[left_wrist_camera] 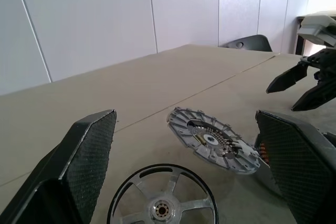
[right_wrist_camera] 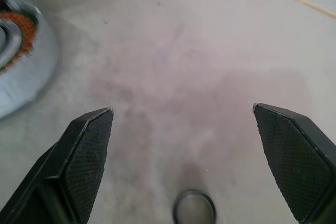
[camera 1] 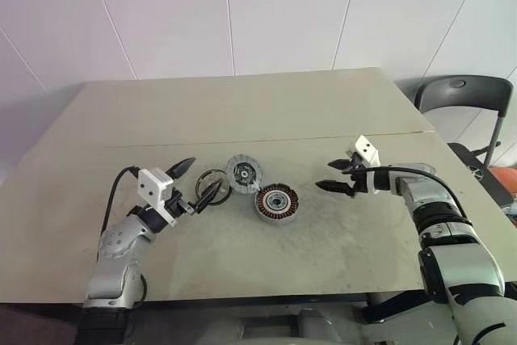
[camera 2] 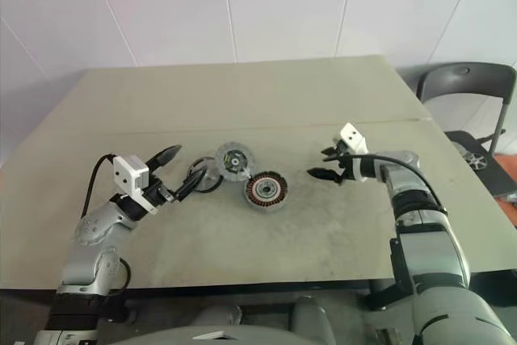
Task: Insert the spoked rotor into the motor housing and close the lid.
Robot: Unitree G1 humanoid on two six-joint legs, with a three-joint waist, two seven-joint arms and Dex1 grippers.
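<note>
- The left gripper (camera 1: pixel 200 183) hovers with its fingers spread wide, empty; the spoked rotor (camera 1: pixel 212 181) lies flat on the surface (camera 1: pixel 323 119) right at its fingertips.
- The lid (camera 1: pixel 244 173) leans tilted against the motor housing (camera 1: pixel 278 204) just past the rotor.
- The right gripper (camera 1: pixel 339 176), fingers spread and empty, points toward the housing from nearby.

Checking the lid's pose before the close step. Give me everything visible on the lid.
The lid is a flat round grey metal disc with a ribbed rim, a ring of small holes and a dark centre with a pale mark. It does not lie flat: one edge rests on the table, the other is raised toward the housing, which it seems to lean on. The rotor lies just to its left, apart from it. Neither gripper touches it.
</note>
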